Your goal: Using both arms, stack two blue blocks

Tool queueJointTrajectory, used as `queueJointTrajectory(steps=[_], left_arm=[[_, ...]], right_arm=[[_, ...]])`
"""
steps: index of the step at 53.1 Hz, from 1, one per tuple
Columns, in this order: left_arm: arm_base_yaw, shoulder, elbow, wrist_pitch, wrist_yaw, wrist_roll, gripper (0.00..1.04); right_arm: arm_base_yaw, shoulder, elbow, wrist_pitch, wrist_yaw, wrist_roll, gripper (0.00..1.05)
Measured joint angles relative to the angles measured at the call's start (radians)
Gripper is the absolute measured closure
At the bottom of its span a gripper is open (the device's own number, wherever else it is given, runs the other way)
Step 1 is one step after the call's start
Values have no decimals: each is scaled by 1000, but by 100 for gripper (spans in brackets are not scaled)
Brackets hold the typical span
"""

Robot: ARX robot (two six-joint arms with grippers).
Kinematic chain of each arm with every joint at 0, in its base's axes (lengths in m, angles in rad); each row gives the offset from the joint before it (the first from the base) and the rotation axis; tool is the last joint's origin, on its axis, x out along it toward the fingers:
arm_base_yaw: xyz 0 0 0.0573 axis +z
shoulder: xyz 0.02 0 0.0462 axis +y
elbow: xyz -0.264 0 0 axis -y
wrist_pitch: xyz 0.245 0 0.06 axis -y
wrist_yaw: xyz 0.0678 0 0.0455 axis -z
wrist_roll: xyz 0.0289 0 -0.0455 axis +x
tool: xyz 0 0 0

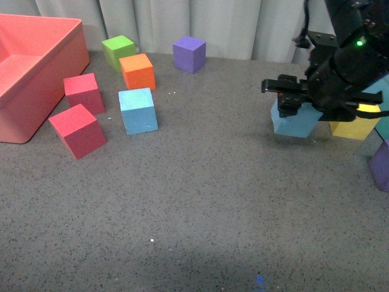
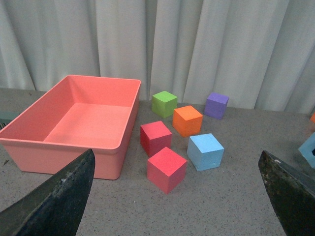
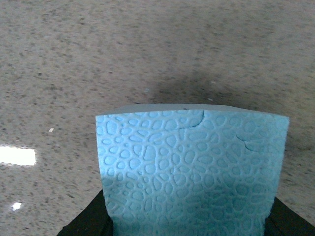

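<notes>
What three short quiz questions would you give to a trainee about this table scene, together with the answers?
1. True or false: the right gripper is shut on a blue block.
2. Which cube stands closest to the other blue block on the table? A. orange cube B. purple cube C. yellow cube
3. Fill in: the left gripper is ___ and holds nothing.
Key: 1 true; 2 A; 3 open.
</notes>
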Motion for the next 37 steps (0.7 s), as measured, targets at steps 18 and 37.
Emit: queueJointTrajectory(steps=[18,37], left_arm=[[0,0,0,0,0,0,7],[0,0,0,0,0,0,7]], right_arm=[[116,188,254,-111,2,65,59],[167,239,346,-175,39,92,54]])
